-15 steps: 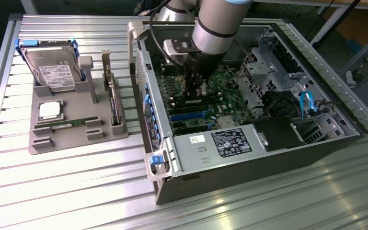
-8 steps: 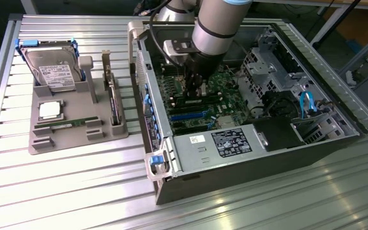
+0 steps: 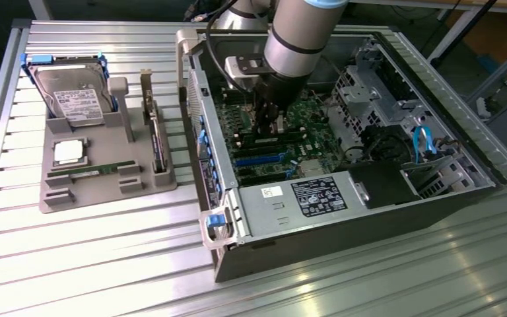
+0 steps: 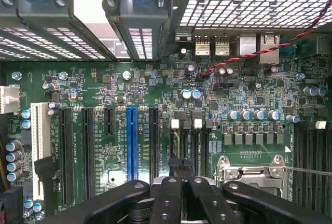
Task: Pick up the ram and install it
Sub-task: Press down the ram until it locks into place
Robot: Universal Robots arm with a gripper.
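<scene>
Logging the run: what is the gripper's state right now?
Gripper: fingers closed, lowered over the motherboard inside the PC case; whether the ram is between them cannot be told.

Exterior view high, oblique over table; wrist view close above the shared motherboard [image 3: 276, 142].

ram [image 3: 88, 170]: long thin green stick, standing on its long edge in the grey tray's [image 3: 103, 195] front slot (just beside the silver-topped chip [image 3: 68, 152]), at the exterior view's left, outside the computer case [image 3: 342, 218].
</scene>
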